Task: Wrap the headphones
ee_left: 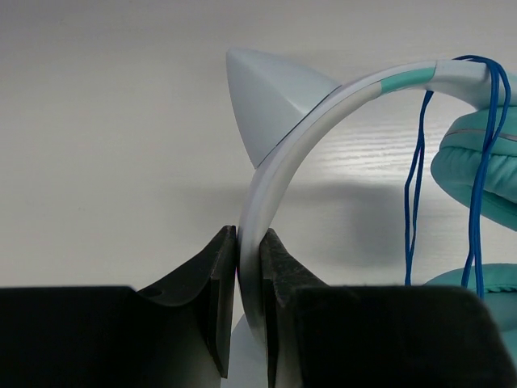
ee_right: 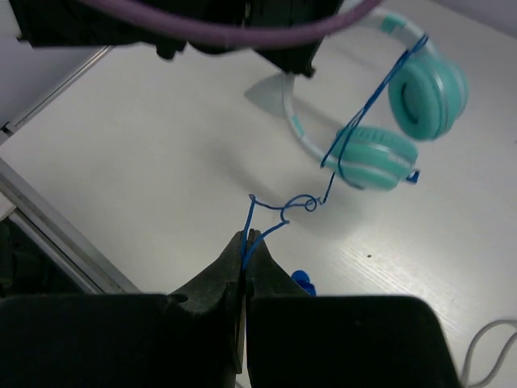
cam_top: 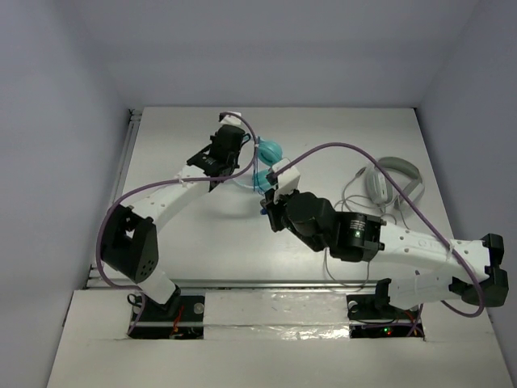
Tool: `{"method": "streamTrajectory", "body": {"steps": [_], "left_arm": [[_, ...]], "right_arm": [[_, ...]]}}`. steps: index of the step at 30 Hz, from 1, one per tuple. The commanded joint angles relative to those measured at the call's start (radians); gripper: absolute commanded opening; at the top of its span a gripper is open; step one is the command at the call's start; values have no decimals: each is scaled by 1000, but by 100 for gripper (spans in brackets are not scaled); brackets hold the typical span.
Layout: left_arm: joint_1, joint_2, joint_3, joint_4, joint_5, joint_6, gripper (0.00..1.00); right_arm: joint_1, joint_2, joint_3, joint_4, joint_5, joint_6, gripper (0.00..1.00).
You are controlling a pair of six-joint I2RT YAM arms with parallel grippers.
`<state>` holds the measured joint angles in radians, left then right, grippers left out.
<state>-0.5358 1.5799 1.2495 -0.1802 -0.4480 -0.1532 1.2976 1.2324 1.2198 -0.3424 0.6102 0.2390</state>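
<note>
The headphones [cam_top: 271,150], with teal earcups [ee_right: 428,93] and a white headband [ee_left: 275,170] bearing a pointed ear [ee_left: 266,97], hang just above the table's far middle. My left gripper [ee_left: 249,242] is shut on the headband. The thin blue cord [ee_left: 416,186] loops over the band and down past the lower earcup [ee_right: 376,153]. It then curls toward my right gripper [ee_right: 245,238], which is shut on a doubled strand of cord [ee_right: 279,212]. A blue plug end [ee_right: 300,281] shows beside the right fingers. In the top view the right gripper [cam_top: 269,204] sits just in front of the headphones.
Larger grey-white headphones [cam_top: 392,182] with a grey cable [cam_top: 351,194] lie at the right of the table. The purple arm cable [cam_top: 339,148] arcs over the middle. A metal rail [ee_right: 48,210] marks the table's edge.
</note>
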Motion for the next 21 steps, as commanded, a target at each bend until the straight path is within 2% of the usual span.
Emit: {"method": "streamTrajectory", "body": {"steps": [1,10,16,21], "left_arm": [[-27,-18,2,38,0,-3,0],[-113,-58,-67,53,182,-3,0],[-124,-112,-108,49,356,18,0],[-147,-161,-147,21,426,49,0]], "right_arm": [[-14,-14,72,-4,59,-104,0],[-165,-33,70,60,13,-185,0],[-265,-34,35,132,7,-228,0],[-346,-4,-6,210,14,-290,0]]}}
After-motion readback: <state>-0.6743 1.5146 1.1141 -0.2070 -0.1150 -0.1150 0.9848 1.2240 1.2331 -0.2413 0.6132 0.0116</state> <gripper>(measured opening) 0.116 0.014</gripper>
